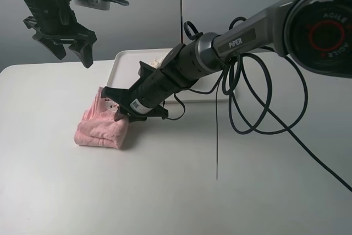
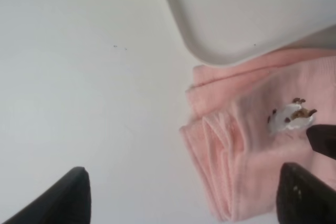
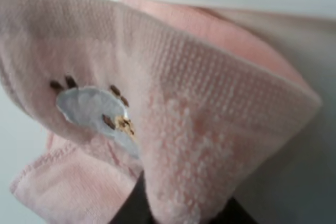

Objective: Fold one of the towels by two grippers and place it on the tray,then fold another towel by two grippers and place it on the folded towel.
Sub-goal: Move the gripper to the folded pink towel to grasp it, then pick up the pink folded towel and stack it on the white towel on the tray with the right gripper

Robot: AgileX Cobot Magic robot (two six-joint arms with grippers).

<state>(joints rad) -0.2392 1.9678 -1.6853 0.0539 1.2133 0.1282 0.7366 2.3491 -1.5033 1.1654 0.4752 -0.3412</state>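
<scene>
1. The tabletop (image 1: 176, 191) was seen mostly bare toward its near edge.
2. The tray (image 1: 127, 59) lay by the far edge, largely hidden by the right arm.
3. The pink towel (image 1: 102, 130), folded, lay against the tray's near-left corner.
4. The right gripper (image 1: 124, 108) was closed on the pink towel's upper layer.
5. The left gripper (image 1: 69, 45) was held wide open above, empty.

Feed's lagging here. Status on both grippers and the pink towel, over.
Left gripper open, raised clear of the table. Right gripper shut on the pink towel, which lies folded beside the tray. Nothing in the way.
</scene>
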